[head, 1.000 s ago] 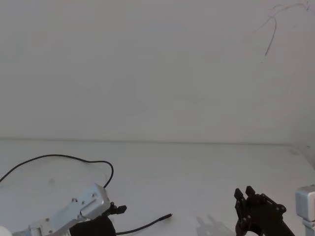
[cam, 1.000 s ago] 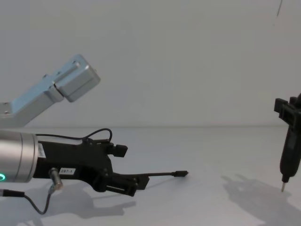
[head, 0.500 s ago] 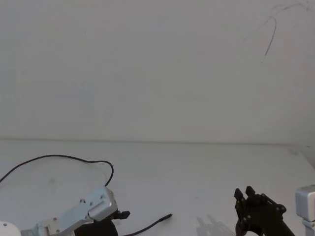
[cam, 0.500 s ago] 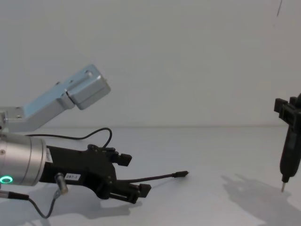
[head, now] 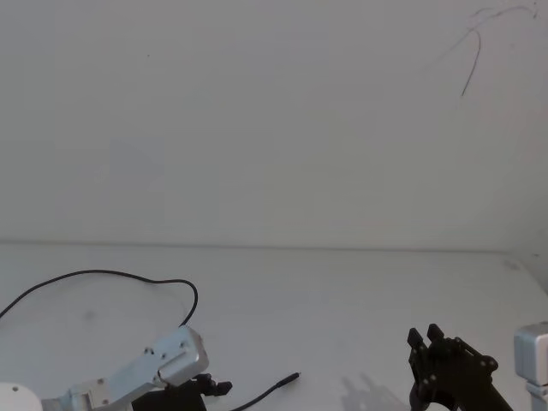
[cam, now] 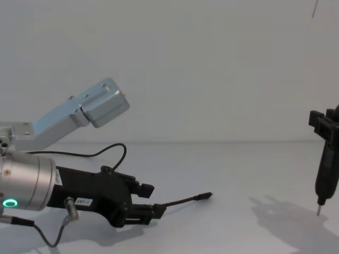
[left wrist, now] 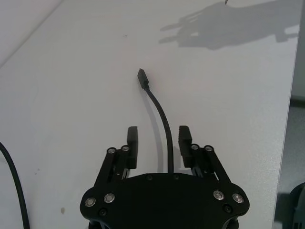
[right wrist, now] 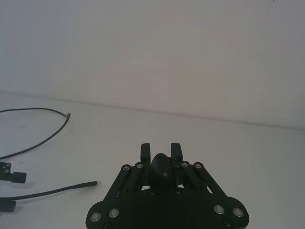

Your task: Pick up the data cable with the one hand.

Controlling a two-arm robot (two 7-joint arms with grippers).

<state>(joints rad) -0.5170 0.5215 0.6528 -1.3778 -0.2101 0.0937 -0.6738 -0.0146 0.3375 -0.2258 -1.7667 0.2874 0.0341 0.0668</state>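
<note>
Two spread left gripper (left wrist: 158, 132) fingers (left wrist: 133, 143) straddle the data cable (left wrist: 161, 112) (right gripper (right wrist: 161, 147) clamps a pen tool (cam: 324, 180)).

Black along the whole cable (left wrist: 162, 114), lighter at the tip. Black on the left gripper (left wrist: 158, 131), with a small white label (cam: 83, 201), a silver wrist (cam: 26, 182) and a glowing green ring (cam: 8, 202). Black on the right gripper (right wrist: 161, 146) and its tool (cam: 324, 177). Plain white on the table (cam: 238, 169); pale grey, unpatterned, on the wall (cam: 212, 63).
</note>
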